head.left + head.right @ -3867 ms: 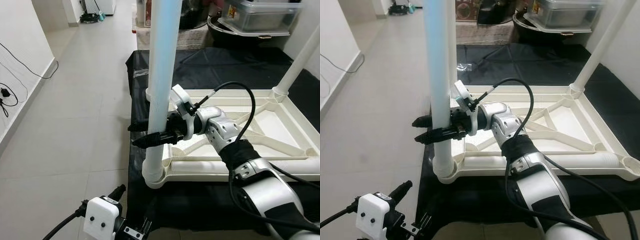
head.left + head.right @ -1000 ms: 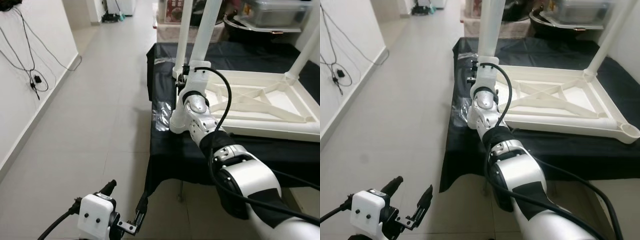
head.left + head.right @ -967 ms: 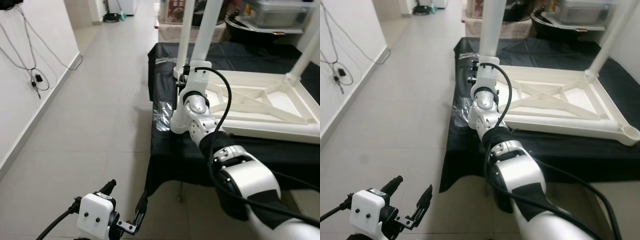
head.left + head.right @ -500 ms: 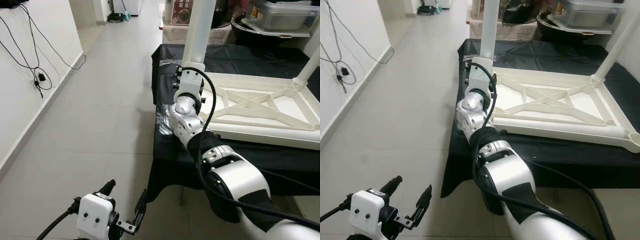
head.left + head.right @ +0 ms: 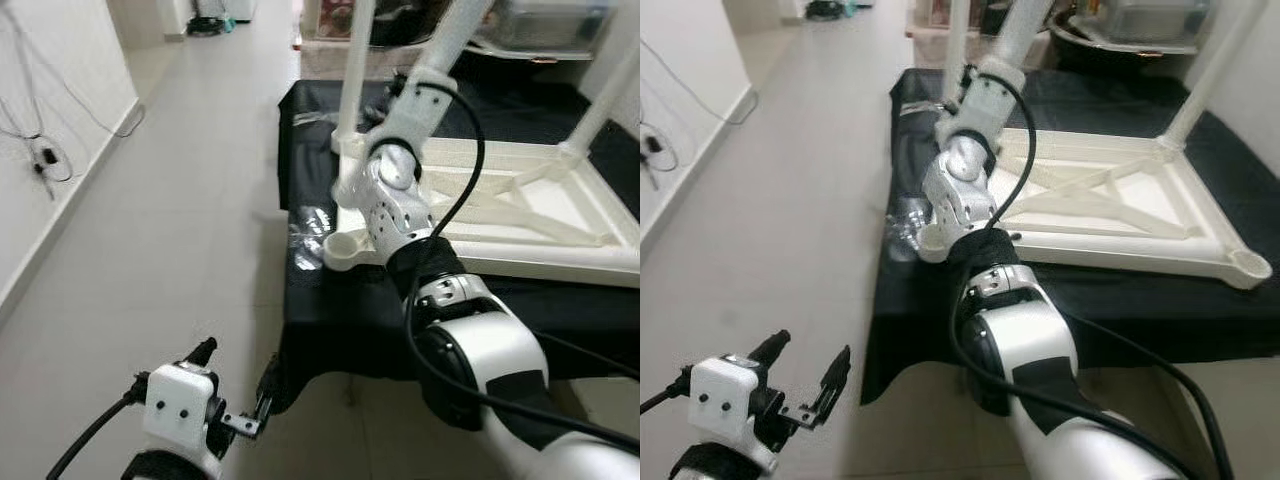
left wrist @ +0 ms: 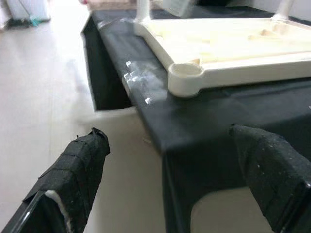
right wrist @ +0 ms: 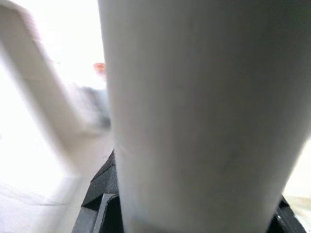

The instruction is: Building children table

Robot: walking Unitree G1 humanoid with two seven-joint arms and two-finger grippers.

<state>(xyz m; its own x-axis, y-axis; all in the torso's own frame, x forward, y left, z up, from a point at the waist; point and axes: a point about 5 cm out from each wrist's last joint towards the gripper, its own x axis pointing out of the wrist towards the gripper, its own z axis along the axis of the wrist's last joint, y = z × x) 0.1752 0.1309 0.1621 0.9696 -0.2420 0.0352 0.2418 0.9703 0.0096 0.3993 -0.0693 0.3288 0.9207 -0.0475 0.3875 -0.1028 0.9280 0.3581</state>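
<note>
Fingers, left gripper (image 6: 170, 189): spread wide, nothing between them, a little above table-top height beside the black-draped bench.
Fingers, right gripper (image 5: 405, 95): hidden behind the wrist in the head views; the wrist view has a white leg (image 7: 199, 116) pressed right up against the camera with black finger edges at either side, so it looks clamped on that leg.
Change vs 0.5 s ago: near-left corner socket (image 5: 347, 248) now shows as an open cup with nothing in it; before, a leg stood at that corner in front of the wrist. The leg in the right gripper (image 5: 455, 35) now leans, tilted up and away toward the far right. Right arm (image 5: 400, 200) has swung up and back over the frame.
Camera: head views shifted a bit, so the frame's apparent slide is not a real move.
Table frame (image 5: 520, 250): upside down on the black cloth (image 5: 340, 310), ribs up.
Far-left socket: holds an upright leg (image 5: 352, 70).
Far-right socket: holds another leg (image 5: 600, 105), leaning slightly.
Near-right socket (image 5: 1248, 266): open, nothing in it.
Background: grey bin (image 5: 545, 20) behind the bench, contents not readable.
</note>
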